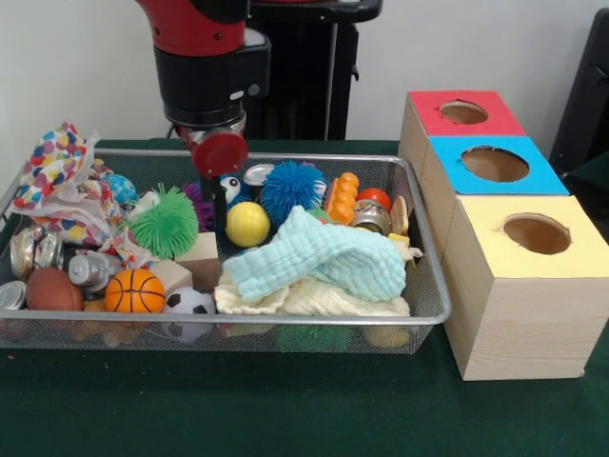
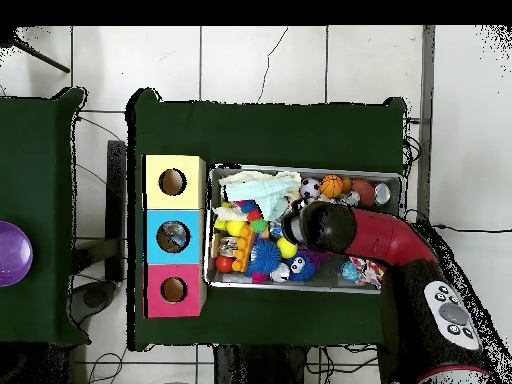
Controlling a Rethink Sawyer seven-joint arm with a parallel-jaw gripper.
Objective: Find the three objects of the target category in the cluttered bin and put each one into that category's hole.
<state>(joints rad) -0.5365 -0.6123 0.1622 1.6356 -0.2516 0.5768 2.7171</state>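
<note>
Green cloth covers the desk (image 1: 285,409); on it sits the bin (image 1: 419,314), full of clutter, with three boxes (image 1: 519,314) at its right, yellow near, blue, red far. The arm (image 1: 205,57) hangs over the bin's far middle, its tool (image 1: 219,195) low beside the yellow ball (image 1: 247,224); I cannot tell its grip. The blue hole (image 2: 173,237) seems to hold something; the others look empty, so most sorting likely remains.
</note>
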